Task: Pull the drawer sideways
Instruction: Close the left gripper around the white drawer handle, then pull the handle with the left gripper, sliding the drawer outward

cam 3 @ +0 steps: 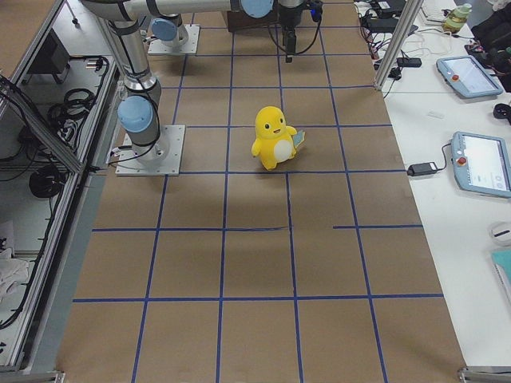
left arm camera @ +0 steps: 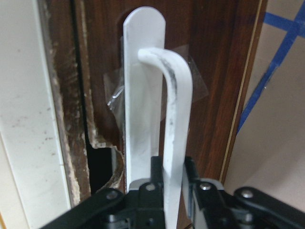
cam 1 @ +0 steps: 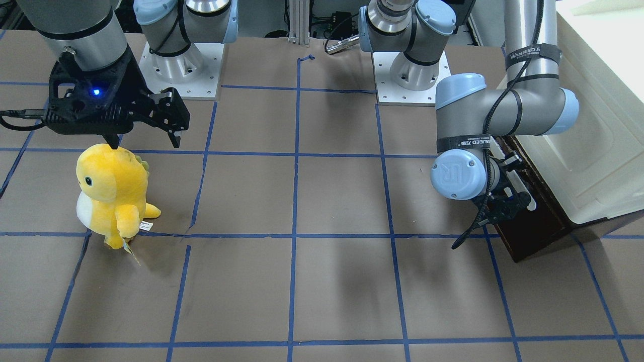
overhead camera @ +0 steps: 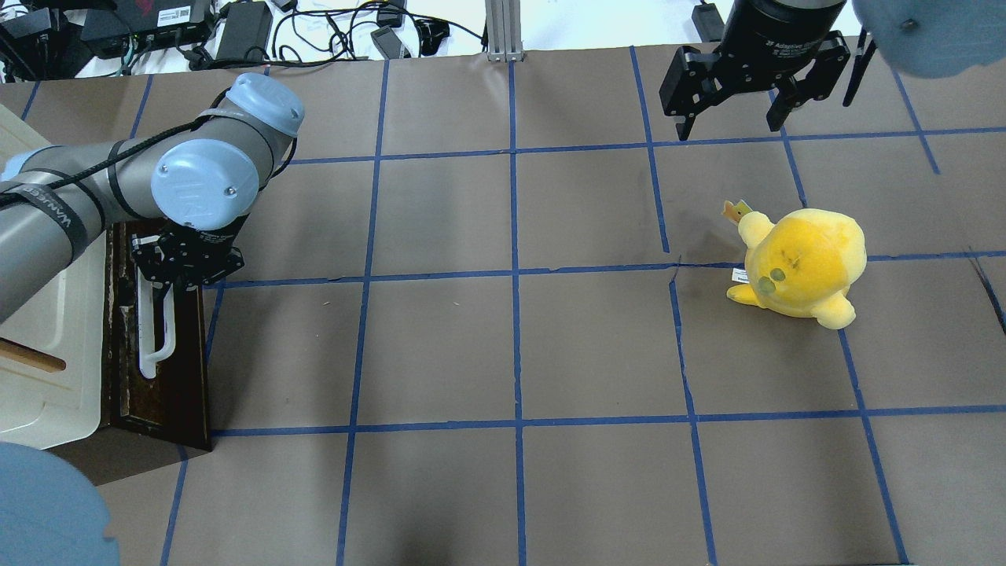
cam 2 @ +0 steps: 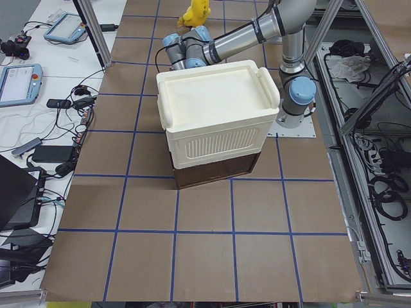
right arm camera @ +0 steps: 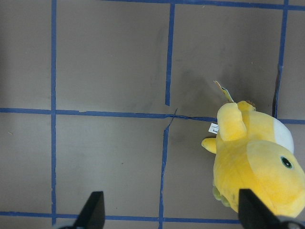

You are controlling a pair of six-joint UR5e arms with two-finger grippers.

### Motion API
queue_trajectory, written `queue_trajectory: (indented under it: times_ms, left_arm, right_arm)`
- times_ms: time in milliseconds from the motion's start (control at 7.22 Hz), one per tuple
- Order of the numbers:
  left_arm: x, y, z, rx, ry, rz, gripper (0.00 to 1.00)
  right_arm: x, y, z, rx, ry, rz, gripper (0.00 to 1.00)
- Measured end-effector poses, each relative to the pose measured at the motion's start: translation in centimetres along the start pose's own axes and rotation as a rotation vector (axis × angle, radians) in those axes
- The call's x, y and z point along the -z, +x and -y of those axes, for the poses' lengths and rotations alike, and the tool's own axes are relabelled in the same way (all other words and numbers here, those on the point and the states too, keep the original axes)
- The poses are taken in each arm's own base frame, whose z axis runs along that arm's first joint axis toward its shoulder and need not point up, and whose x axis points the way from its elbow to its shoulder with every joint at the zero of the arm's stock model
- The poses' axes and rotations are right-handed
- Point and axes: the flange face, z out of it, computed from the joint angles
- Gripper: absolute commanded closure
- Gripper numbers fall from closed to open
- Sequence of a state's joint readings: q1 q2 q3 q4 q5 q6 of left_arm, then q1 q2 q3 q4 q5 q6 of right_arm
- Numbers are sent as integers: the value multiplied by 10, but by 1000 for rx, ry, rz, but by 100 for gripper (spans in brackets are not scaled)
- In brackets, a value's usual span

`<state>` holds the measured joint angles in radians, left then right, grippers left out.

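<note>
The dark brown drawer [overhead camera: 179, 377] sits under the cream-white cabinet [overhead camera: 39, 354] at the table's left end; it also shows in the front view [cam 1: 538, 234] and the exterior left view [cam 2: 215, 170]. Its white bar handle [overhead camera: 153, 338] runs along the front [left arm camera: 219, 71]. My left gripper [overhead camera: 169, 271] is shut on the handle [left arm camera: 176, 109], one finger [left arm camera: 190, 176] on each side of the bar. A narrow dark gap shows beside the drawer front in the left wrist view. My right gripper [overhead camera: 728, 130] is open and empty, high over the table [cam 1: 144, 144].
A yellow plush toy [overhead camera: 802, 263] stands on the right half of the table, just below the right gripper [right arm camera: 172, 212]; it also shows in the front view [cam 1: 113, 193]. Brown paper with blue tape lines [overhead camera: 515, 275] covers the table. Cables and adapters [overhead camera: 330, 31] lie beyond the far edge.
</note>
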<state>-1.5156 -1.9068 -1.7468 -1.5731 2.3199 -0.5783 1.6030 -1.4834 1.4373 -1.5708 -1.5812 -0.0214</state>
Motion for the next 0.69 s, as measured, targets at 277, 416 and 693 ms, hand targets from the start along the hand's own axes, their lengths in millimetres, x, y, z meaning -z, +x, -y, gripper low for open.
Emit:
queue_trajectory:
  times_ms: [277,416,693]
  left_arm:
    - [1,0,1,-2,-2,1,90]
    - [0,0,1,-3,-3,3,90]
    - [-2,3,2,-8,-7,8,87]
  right_arm:
    - [0,0,0,0,0,1,0]
    - [0,0,0,0,0,0,0]
    - [0,0,0,0,0,0,0]
